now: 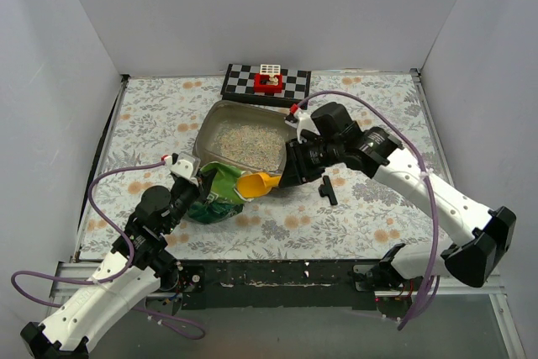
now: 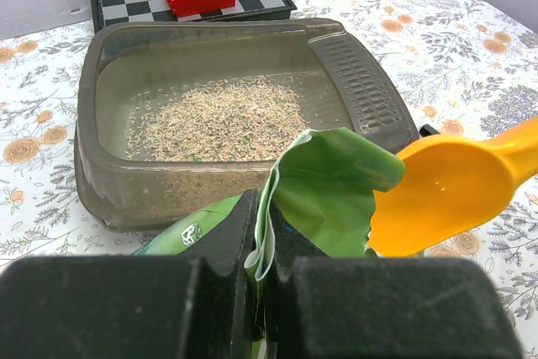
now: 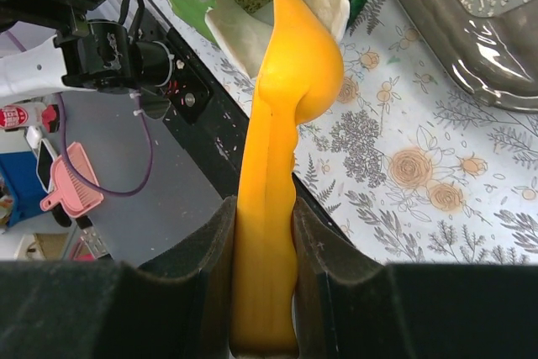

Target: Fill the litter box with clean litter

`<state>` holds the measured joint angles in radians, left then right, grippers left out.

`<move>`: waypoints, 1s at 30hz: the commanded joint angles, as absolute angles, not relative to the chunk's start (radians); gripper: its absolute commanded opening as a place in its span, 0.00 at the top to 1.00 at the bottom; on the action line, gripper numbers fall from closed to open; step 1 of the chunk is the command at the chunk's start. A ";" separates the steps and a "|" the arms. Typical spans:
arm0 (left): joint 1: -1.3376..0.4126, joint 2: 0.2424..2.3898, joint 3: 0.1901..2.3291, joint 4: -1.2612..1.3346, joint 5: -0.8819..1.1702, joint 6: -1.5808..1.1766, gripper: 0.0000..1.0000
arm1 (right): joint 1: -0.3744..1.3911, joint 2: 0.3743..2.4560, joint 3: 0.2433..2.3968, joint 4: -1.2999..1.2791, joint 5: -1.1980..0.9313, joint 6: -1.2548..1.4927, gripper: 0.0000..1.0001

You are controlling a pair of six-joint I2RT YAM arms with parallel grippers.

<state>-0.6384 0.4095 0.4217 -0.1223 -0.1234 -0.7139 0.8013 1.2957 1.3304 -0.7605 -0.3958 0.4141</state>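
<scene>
The clean litter (image 2: 220, 115), loose, light and easy to spill, lies thin in the litter box (image 2: 210, 33) near the tabletop's far edge; I judge it needs the stiff scoop (image 3: 299, 65), clamped at its handle by the right gripper (image 3: 265, 237), while the left gripper (image 2: 262, 233) pinches the soft green bag (image 2: 332, 187).

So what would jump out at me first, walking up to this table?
The bright yellow-orange scoop stands out, gripped by the right hand, its tip at the mouth of the green bag that the left hand pinches near the front edge. Just behind sits the grey litter box with a thin layer of pale litter.
</scene>
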 commanded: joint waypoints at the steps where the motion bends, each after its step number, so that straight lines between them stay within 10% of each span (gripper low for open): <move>1: -0.641 0.417 0.431 -0.121 -0.112 -0.716 1.00 | 0.818 1.353 1.362 -0.678 -0.446 0.423 0.99; 30: -0.641 0.407 0.430 -0.120 -0.107 -0.718 1.00 | 0.870 1.723 1.680 -0.816 -0.514 0.380 0.99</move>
<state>-0.6380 0.4107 0.4213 -0.1390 -0.1322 -0.7109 0.8455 1.7100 1.6291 -0.8219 -0.4667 0.3882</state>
